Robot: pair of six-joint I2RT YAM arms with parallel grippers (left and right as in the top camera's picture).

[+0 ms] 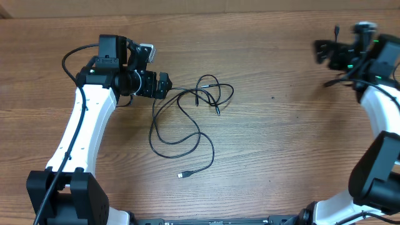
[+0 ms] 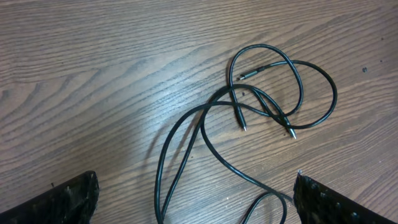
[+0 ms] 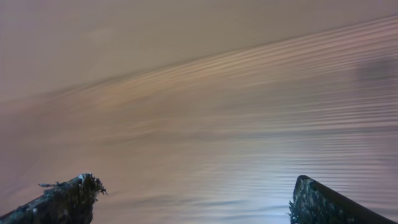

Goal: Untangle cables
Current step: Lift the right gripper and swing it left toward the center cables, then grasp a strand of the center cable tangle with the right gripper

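While both arms stand empty, the step in hand looks like the first pick, and it is best made on a free end, not on the crossing itself. The left gripper (image 2: 198, 202) hangs with its jaws spread as wide as they go, holding nothing. The thin black cables with small metal-tipped plugs (image 2: 238, 112) lie on the brown wood-grain table (image 1: 281, 144), just ahead of those jaws. Their small overlapping loops sit ahead and off to the right in the wrist view, while two long strands trail back between the fingers. Two plug tips near the loops point back towards the jaws; a third lies across them, farther ahead. Judging from this, closing on one loose tip and drawing it straight out along its own line should free it without tightening the loops. Seen from overhead, the bundle's long axis runs from the loops beside the left gripper away to a lone USB plug (image 1: 184, 175) at the far end. The right gripper (image 3: 193, 199) is likewise fully spread and empty, well apart from the bundle; its view is blurred and shows only wood.
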